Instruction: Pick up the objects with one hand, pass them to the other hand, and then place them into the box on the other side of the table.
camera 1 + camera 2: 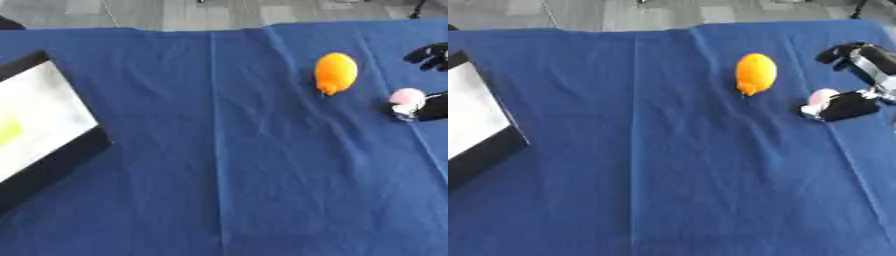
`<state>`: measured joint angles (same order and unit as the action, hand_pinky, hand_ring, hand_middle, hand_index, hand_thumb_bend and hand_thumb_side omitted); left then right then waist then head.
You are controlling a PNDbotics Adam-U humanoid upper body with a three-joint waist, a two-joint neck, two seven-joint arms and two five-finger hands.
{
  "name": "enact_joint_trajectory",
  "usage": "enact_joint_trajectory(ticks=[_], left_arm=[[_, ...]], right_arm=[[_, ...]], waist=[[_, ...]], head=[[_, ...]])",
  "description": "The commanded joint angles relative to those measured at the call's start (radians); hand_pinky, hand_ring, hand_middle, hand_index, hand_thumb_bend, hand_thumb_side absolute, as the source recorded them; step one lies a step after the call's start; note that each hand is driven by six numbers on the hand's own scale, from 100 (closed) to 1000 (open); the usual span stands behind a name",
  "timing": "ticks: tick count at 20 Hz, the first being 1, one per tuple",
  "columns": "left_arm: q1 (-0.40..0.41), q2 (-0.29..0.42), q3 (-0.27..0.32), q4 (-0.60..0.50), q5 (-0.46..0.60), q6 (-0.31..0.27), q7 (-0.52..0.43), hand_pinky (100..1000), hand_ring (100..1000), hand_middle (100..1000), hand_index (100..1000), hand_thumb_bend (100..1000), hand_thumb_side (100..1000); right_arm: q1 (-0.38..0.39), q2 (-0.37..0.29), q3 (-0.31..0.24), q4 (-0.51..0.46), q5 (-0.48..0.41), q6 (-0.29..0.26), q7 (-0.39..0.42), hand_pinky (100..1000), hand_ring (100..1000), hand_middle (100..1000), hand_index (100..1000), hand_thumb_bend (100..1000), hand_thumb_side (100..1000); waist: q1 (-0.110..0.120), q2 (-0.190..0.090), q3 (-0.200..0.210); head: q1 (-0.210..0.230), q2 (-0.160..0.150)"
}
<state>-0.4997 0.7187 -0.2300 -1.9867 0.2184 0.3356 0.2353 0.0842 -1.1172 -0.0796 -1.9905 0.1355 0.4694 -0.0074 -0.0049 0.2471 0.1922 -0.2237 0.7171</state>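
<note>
An orange, egg-shaped object (pixel 756 72) lies on the blue cloth at the back right. Right of it sits a small pink round object (pixel 824 96). My right hand (pixel 874 67) comes in from the right edge, open and spread wide. Its upper fingers (pixel 842 51) hang well behind the pink object, and its thumb (pixel 846 107) hovers above and in front of that object. Between the fingers and the pink object there is a gap. The box (pixel 61 150) stands at the left edge, black-walled with a white inside. My left hand shows in neither view.
Blue cloth (pixel 227 175) covers the whole table, with long creases running front to back. A yellow-green patch (pixel 7 131) shows inside the box. Grey floor lies beyond the far table edge.
</note>
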Motion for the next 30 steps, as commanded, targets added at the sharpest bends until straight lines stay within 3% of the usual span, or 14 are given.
enact_joint_trajectory(ticks=[1, 12, 22, 30], left_arm=[[-0.006, 0.011, 0.018, -0.013, 0.000, -0.013, 0.002, 735, 695, 719, 800, 100, 664], [-0.004, 0.002, 0.027, -0.013, -0.007, -0.079, 0.000, 736, 696, 719, 800, 100, 647], [0.023, -0.006, 0.035, -0.013, -0.013, -0.102, 0.006, 736, 697, 718, 794, 100, 640], [0.026, -0.006, 0.032, -0.013, -0.021, -0.098, 0.007, 735, 696, 715, 789, 100, 636]], right_arm=[[0.006, -0.014, -0.029, -0.010, -0.007, 0.022, -0.023, 842, 795, 769, 815, 571, 260], [0.065, 0.037, -0.063, -0.006, -0.041, 0.090, -0.098, 832, 787, 757, 805, 536, 225], [0.098, 0.041, -0.091, 0.012, -0.065, 0.123, -0.170, 828, 780, 749, 795, 440, 201], [0.111, 0.044, -0.112, 0.014, -0.118, 0.150, -0.250, 820, 776, 744, 794, 364, 215]], waist=[[0.006, 0.010, 0.002], [0.016, 0.044, 0.020], [0.033, 0.048, 0.012], [0.034, 0.056, 0.008]], head=[[-0.004, -0.019], [-0.022, -0.039], [-0.030, -0.040], [-0.032, -0.050]])
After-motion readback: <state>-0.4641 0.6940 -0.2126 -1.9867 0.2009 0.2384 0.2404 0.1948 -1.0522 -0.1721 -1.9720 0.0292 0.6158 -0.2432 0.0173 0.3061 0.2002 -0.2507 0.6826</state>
